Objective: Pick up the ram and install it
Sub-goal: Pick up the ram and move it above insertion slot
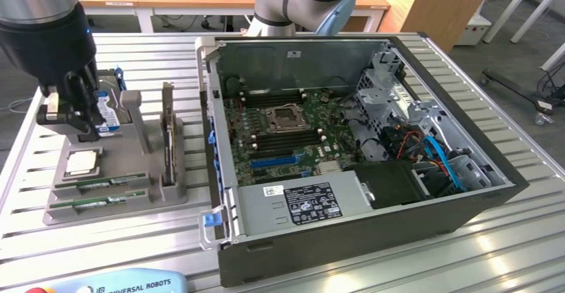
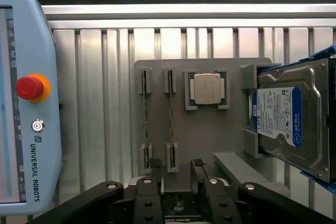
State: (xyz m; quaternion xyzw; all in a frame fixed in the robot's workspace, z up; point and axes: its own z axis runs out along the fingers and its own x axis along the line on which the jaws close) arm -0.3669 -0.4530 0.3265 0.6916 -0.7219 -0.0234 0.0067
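Two green ram sticks (image 1: 99,182) stand on edge in slots at the near end of a grey holder (image 1: 141,197) on the table, on the exterior view's left. From the wrist they appear as two thin green strips (image 2: 146,119), side by side. My gripper (image 1: 78,127) hangs above the holder. Its black fingers (image 2: 154,164) stand open with nothing between them, and the gripper (image 2: 175,165) is apart from the sticks.
The open computer case (image 1: 459,220) fills the exterior view's right, its motherboard (image 1: 282,131) facing up with black memory slots around the socket. A dark expansion card (image 1: 168,134) stands in the holder. A teach pendant (image 2: 26,103) lies at the table's near edge.
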